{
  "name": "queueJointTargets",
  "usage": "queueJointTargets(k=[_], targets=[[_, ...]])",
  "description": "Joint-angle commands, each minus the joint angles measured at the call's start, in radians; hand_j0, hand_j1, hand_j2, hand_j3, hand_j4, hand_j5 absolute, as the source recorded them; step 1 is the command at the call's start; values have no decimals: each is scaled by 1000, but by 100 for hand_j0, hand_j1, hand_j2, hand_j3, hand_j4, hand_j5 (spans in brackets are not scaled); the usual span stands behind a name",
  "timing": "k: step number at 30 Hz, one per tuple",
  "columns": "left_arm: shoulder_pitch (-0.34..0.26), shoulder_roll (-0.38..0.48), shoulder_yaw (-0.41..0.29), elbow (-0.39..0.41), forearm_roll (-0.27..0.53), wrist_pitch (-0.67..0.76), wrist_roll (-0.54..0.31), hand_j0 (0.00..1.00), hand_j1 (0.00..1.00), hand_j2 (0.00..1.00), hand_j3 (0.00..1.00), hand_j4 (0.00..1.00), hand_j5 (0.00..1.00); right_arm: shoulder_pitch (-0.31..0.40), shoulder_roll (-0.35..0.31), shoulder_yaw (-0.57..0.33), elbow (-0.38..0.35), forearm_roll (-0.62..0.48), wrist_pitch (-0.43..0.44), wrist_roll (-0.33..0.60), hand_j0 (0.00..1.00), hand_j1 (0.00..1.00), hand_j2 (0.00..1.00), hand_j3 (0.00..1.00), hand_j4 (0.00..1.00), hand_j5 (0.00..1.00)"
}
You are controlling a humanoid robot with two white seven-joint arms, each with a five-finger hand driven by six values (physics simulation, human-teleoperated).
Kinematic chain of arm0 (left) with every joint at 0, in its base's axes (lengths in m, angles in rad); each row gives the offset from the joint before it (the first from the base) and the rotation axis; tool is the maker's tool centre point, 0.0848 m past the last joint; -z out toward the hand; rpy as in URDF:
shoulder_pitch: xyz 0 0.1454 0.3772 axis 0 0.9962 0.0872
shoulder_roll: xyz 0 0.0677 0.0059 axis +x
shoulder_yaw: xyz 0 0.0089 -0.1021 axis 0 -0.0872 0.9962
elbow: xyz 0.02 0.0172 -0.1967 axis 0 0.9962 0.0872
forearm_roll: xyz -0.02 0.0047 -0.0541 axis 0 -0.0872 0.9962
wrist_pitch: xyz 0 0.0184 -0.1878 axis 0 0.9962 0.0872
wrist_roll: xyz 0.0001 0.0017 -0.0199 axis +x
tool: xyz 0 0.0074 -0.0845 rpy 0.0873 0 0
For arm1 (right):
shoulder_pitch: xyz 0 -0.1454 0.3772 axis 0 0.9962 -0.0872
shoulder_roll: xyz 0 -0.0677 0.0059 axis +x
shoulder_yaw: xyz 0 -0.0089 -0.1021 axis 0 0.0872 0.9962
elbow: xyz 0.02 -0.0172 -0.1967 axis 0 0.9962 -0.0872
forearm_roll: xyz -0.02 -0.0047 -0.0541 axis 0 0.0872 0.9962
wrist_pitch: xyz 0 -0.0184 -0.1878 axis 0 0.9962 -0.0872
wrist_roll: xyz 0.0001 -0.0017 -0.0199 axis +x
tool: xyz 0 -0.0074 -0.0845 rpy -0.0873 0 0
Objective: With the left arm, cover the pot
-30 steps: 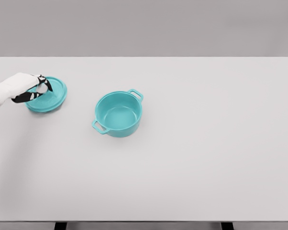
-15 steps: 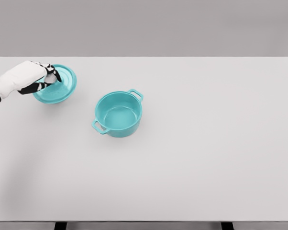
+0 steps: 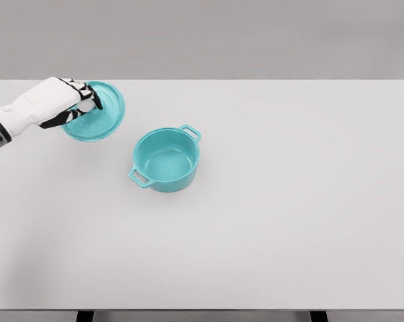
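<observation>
A teal pot (image 3: pixel 166 159) with two side handles stands open on the white table (image 3: pixel 289 201), left of the middle. Up and to its left, the matching teal lid (image 3: pixel 98 114) hangs tilted above the table. My left hand (image 3: pixel 81 104) is shut on the lid's knob, and its white arm comes in from the left edge. The hand covers the lid's left part and hides the knob. The lid is clear of the pot's rim, off to its left.
A plain grey wall stands behind the table's far edge. The table's front edge runs along the bottom of the view, with dark legs showing below it.
My left hand has lifted the lid off the table and carried it up and to the right, closer to the pot. The pot has not moved.
</observation>
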Motion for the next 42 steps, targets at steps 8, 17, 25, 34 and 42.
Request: queueJointTargets(k=[8, 17, 25, 34, 42], targets=[[0, 2, -59, -93, 9, 1, 43, 49, 49, 49, 49, 49, 49, 0, 0, 0, 0, 0, 0, 0, 100, 100, 100, 100, 100, 100], [0, -2, -111, -156, 6, 1, 55, 49, 49, 49, 49, 49, 49, 0, 0, 0, 0, 0, 0, 0, 100, 100, 100, 100, 100, 100], [5, -9, -123, -184, 6, 1, 55, 49, 49, 49, 49, 49, 49, 0, 0, 0, 0, 0, 0, 0, 100, 100, 100, 100, 100, 100], [6, -28, -146, -185, 1, 1, 54, 47, 47, 47, 47, 47, 47, 0, 0, 0, 0, 0, 0, 0, 100, 100, 100, 100, 100, 100], [11, -48, -182, -207, 0, 1, 55, 46, 46, 46, 46, 46, 46, 0, 0, 0, 0, 0, 0, 0, 100, 100, 100, 100, 100, 100]])
